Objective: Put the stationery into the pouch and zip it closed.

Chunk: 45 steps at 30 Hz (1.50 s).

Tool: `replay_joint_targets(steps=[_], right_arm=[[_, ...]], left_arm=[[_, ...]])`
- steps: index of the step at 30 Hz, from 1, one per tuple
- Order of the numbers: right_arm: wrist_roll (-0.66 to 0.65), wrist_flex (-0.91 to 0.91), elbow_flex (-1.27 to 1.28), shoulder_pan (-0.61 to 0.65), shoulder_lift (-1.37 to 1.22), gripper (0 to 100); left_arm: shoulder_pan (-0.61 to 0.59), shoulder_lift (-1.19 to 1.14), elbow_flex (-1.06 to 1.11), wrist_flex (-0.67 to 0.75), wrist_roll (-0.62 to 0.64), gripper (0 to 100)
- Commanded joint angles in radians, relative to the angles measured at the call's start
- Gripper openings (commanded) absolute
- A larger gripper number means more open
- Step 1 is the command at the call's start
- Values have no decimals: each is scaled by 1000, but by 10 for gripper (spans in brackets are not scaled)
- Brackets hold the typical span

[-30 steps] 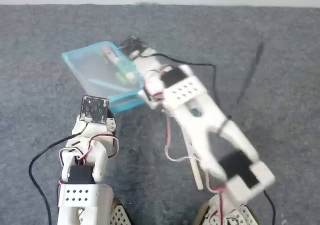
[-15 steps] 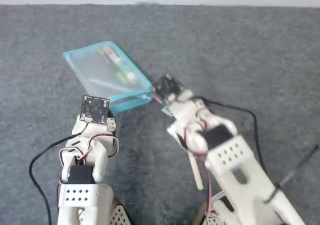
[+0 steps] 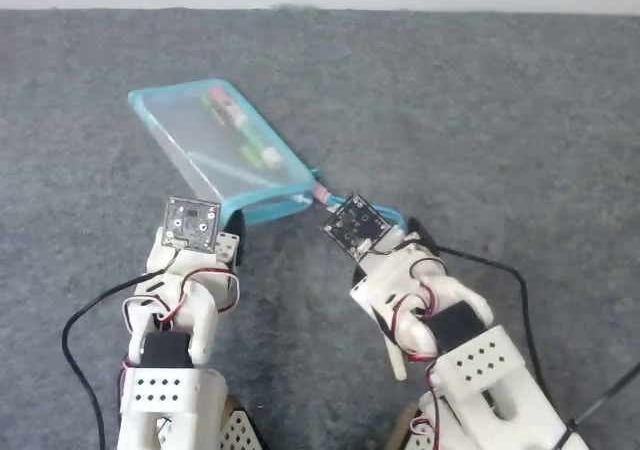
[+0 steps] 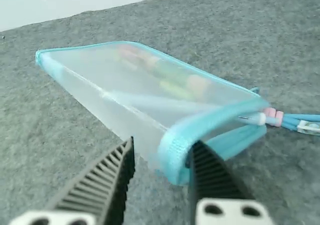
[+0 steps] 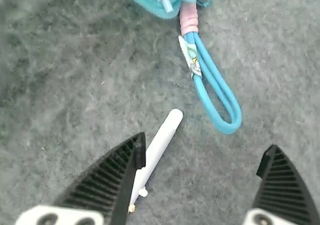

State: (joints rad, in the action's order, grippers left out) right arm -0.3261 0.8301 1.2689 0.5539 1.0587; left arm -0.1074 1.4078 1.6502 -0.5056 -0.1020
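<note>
One pen (image 5: 156,146) beside right end effector (image 5: 206,144)

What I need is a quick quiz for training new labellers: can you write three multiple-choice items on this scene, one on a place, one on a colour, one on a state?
1. Where does the slim white plastic pen lie?
A. On the grey carpet-like mat, outside the translucent turquoise-trimmed zip pouch
B. Inside the pouch
C. Between the left gripper's fingers

2. What colour is the cord loop at the pouch's corner?
A. Red
B. Yellow
C. Turquoise blue

3. How is the right gripper?
A. Shut on the pen
B. Open and holding nothing
C. Shut on the loop

Answers:
1 A: the right wrist view shows the pen on the mat, apart from the pouch.
2 C: the loop matches the pouch's trim.
3 B: its fingers stand wide apart with nothing gripped between them.
</note>
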Motion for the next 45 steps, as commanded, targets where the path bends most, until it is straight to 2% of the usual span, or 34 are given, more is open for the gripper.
replay_joint_targets(steps=[1, 8, 10, 14, 15, 20, 24, 27, 28, 29, 30, 31, 33, 34, 35, 37, 38, 39, 40, 41, 43, 44, 45], right_arm=[[-6, -22, -6, -12, 30, 351], [-6, -21, -6, -13, 30, 351], [-6, -18, -8, -13, 30, 351], [-12, -7, -21, -21, 21, 350], [-9, 8, -31, -21, 21, 350], [-17, 134, -94, -18, 21, 350], [-75, 214, -126, -22, 19, 350], [-100, 321, -157, -24, 19, 350], [-124, 364, -164, -30, 19, 350], [-153, 392, -166, -44, 19, 350], [-181, 404, -160, -70, 19, 350], [-204, 407, -146, -99, 19, 350], [-238, 392, -114, -154, 19, 350], [-245, 380, -97, -171, 19, 350], [-250, 377, -83, -183, 19, 350], [-265, 383, -58, -202, 19, 350], [-278, 381, -46, -217, 19, 350], [-290, 378, -35, -229, 19, 350], [-299, 377, -31, -236, 19, 350], [-299, 377, -31, -236, 19, 350], [-288, 377, -35, -234, 19, 350], [-287, 377, -35, -223, 19, 350], [-285, 377, -32, -213, 18, 350]], left_arm=[[-5, 17, -18, 37, -2, 2], [-2, 17, -33, 28, -5, 12], [6, 15, -88, -57, 2, 11], [107, 17, -320, -405, 32, 10], [114, 17, -374, -450, 29, 10], [71, 11, -435, -431, 2, 10], [77, 8, -532, -520, 15, 10], [110, 11, -406, -436, 23, 11], [77, 15, -387, -390, 2, 11], [-8, 15, -401, -354, -8, 11], [-84, 6, -430, -338, 12, 11], [-109, 0, -443, -336, 58, 11], [-14, -31, -403, -348, 92, 11], [55, -46, -369, -336, 68, 11], [63, -57, -355, -311, 37, 11], [-107, -64, -414, -273, 48, 11], [-192, -71, -437, -262, 110, 11], [-218, -78, -437, -262, 176, 11], [-190, -92, -418, -273, 206, 11], [-115, -106, -392, -285, 176, 11], [60, -124, -343, -290, 49, 12], [75, -127, -343, -285, 8, 12], [55, -127, -358, -284, 20, 12]])
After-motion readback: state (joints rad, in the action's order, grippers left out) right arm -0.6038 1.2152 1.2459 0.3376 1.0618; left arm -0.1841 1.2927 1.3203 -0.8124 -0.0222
